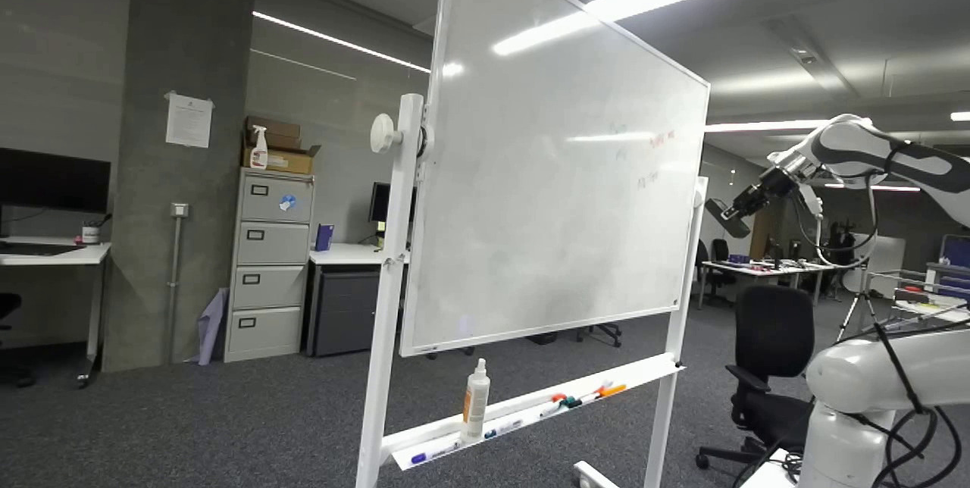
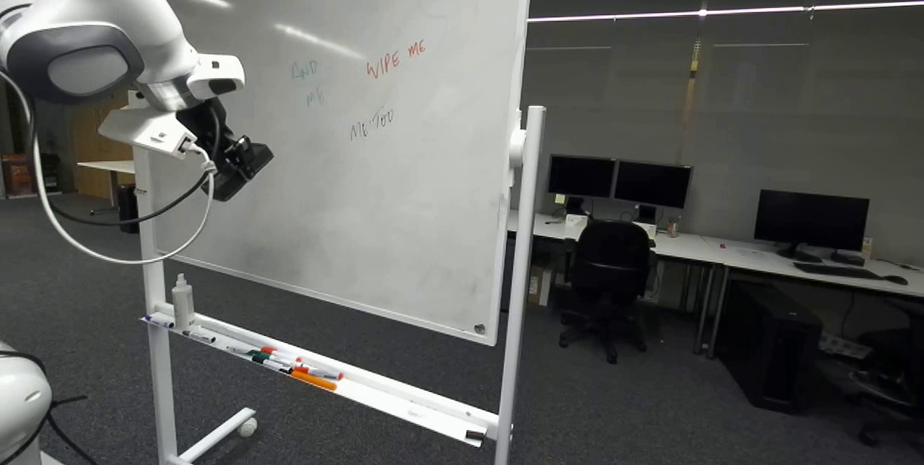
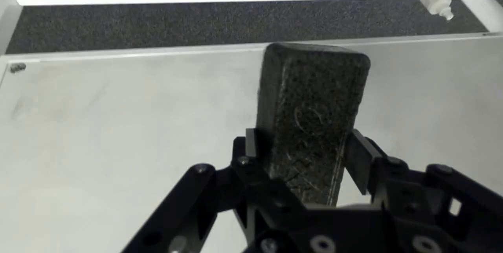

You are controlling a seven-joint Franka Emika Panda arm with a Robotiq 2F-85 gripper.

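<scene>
Pinching a black eraser (image 3: 316,99) in the gripper (image 3: 304,151), with pads (image 3: 360,159) pressed against opposite sides and one end jutting out beyond them. Hanging before the board (image 2: 404,234), apparently short of touching it, in both exterior views, with the eraser's tip overlapping the board's lower edge in the wrist view. Reads "WIPE ME" (image 2: 395,59) in red, "ME TOO" (image 2: 372,125) in black and a fainter "AND ME" (image 2: 304,70) in green across the board's upper half. Note, on the tray (image 2: 390,398) below the board's lower edge, scattered markers (image 2: 289,362) and, near one end, an upright bottle (image 2: 182,304). Judged to be at the positioning step, with the eraser secured and contact with the board not yet made. Calls next, by all appearances, for a tight pinch, a turn of the flat face square to the board, and a slow closing of the gap.
</scene>
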